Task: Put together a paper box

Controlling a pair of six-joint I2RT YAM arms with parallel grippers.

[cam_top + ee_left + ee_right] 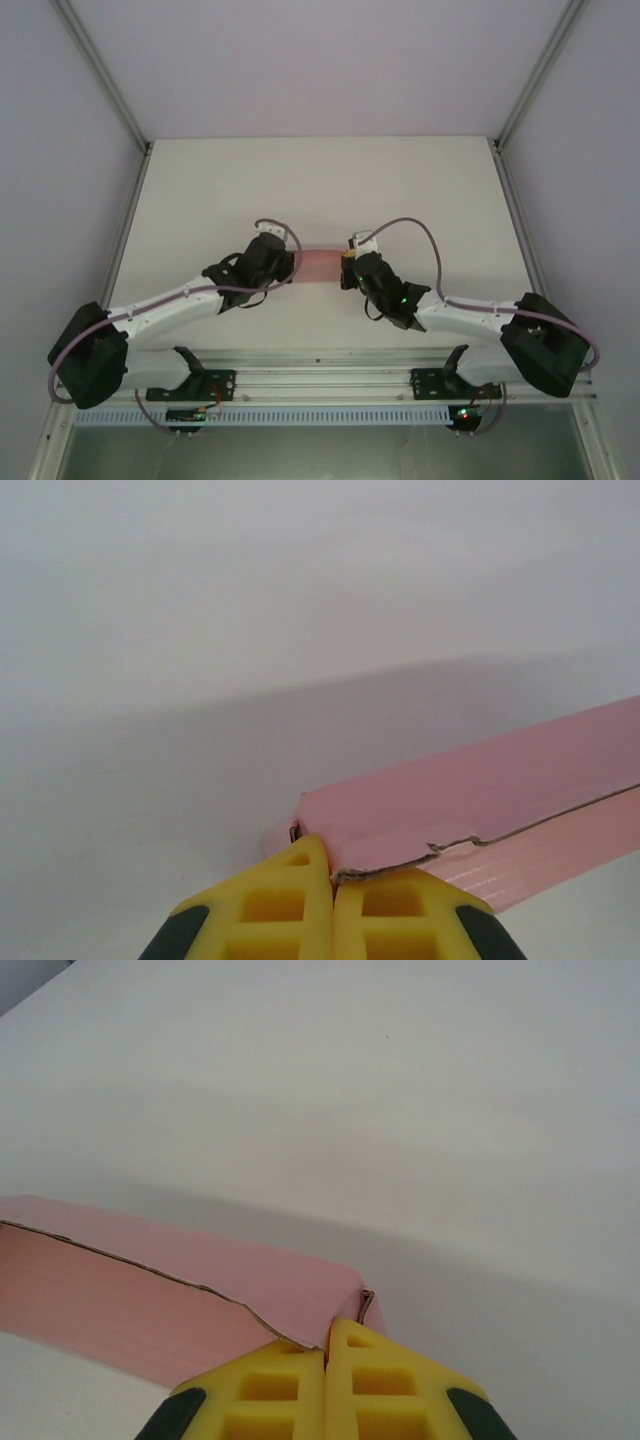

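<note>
Top view: we see the paper box [320, 264], a salmon-pink strip, mid-bench [320, 180], lying straight between the two arms. The left fingers [293, 263] meet its left end and the right fingers [346, 270] meet its right end. From here we cannot tell whether the fingers are closed; the wrists cover them.

Left wrist view: the left fingers [330, 880] are yellow and pressed together with no gap. The paper box [480, 780] runs away up to the right. Its near corner sits at the fingertips, and the rough edge of the top panel runs right into the seam between them. We read this as the fingers pinching the thin card at that corner. White bench beyond, with a shadow under the box.

Right wrist view: the right fingers [326, 1360] are likewise closed tight. The paper box [150, 1280] stretches off to the left. Its near corner is at the tips and the card edge drops into the seam, so it is pinched here too.
</note>
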